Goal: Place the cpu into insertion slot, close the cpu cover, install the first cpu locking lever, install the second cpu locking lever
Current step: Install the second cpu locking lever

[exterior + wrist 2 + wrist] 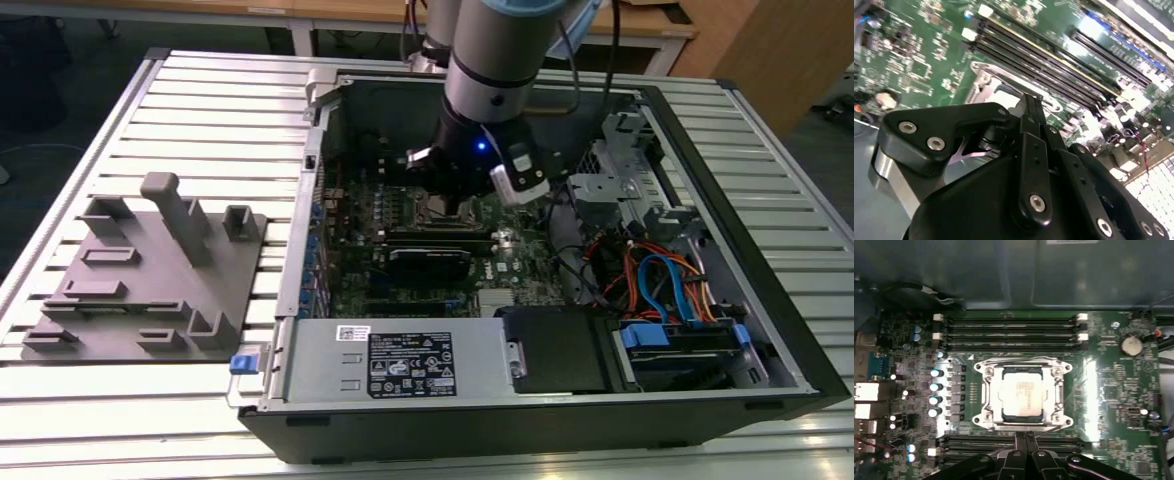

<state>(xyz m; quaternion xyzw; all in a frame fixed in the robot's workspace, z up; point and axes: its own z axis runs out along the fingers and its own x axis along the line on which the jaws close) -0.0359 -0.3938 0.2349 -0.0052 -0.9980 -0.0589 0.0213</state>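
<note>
In the exterior view, a slatted metal worktop [160, 100] carries an open computer case [747, 300] lying on its side, with a grey moulded fixture tray [147, 290] beside it towards the exterior view's left. Along the case's near edge sits a grey power supply box [387, 360] with a white label, and next to it a black drive bay [561, 350] and a bundle of orange and blue cables [661, 285] at the near corner on the exterior view's right. Further in lies the green motherboard [1114, 385], and the arm [501, 60] reaches down over its middle. The gripper [1025, 437] hangs just above the board, its two black fingers [1033, 117] pressed together with nothing between them, the tips standing at the edge of the socket next to a bank of long black memory slots [1009, 445]. In the first wrist view the cpu [1022, 393], its silvery-grey top showing, lies seated in the insertion slot [995, 412], and the cpu cover [985, 390] lies flat down over it, its metal frame ringing the chip so that the chip shows through the window. Thin wire levers [1019, 360] run along the frame's edges; whether they are latched cannot be told. Beyond the socket sits a second bank of memory slots [1009, 332], and past those the far wall of the case [1004, 275].
</note>
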